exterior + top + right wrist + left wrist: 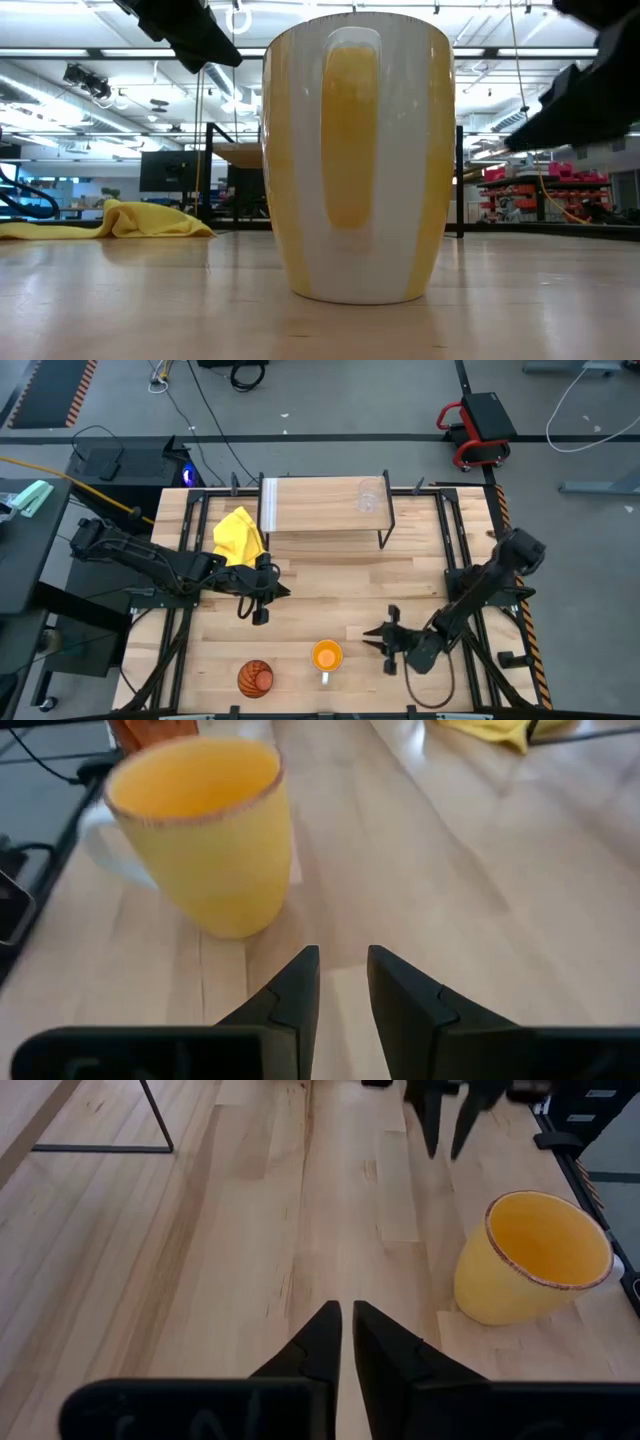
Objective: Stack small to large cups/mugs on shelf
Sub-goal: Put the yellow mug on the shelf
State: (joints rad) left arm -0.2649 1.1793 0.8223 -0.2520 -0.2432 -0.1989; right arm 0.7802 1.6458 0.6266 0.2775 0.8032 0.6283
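Clear cup already on shelf. Orange mug and ribbed tumbler still on surface. Left claw clenched, empty; right claw released beside mug.

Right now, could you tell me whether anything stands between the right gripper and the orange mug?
Nothing visible does. The right gripper sits just beside the orange mug, with only bare tabletop between them. The ribbed tumbler lies on the mug's far side, and the left gripper hangs farther back toward the shelf.
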